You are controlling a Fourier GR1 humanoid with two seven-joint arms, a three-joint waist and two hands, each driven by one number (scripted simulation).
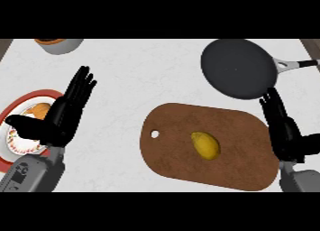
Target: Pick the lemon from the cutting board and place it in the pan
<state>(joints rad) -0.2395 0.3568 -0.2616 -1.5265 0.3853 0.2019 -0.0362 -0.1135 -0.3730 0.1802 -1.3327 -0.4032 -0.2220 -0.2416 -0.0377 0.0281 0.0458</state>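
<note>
Nothing of the task is done yet: the lemon [205,145] lies untouched near the middle of the cutting board [182,149], and the pan [239,67] beyond it on the tabletop [142,76] holds nothing. The right hand [285,128] hovers at the board's right edge, fingers straight and holding nothing. The left hand [62,113] rests open over a plate [2,135], so grasp, carry and release all remain.

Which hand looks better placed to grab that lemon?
The right hand, probably. It sits open at the right edge of the cutting board, to the right of the lemon. The left hand is over the plate, farther away.
</note>
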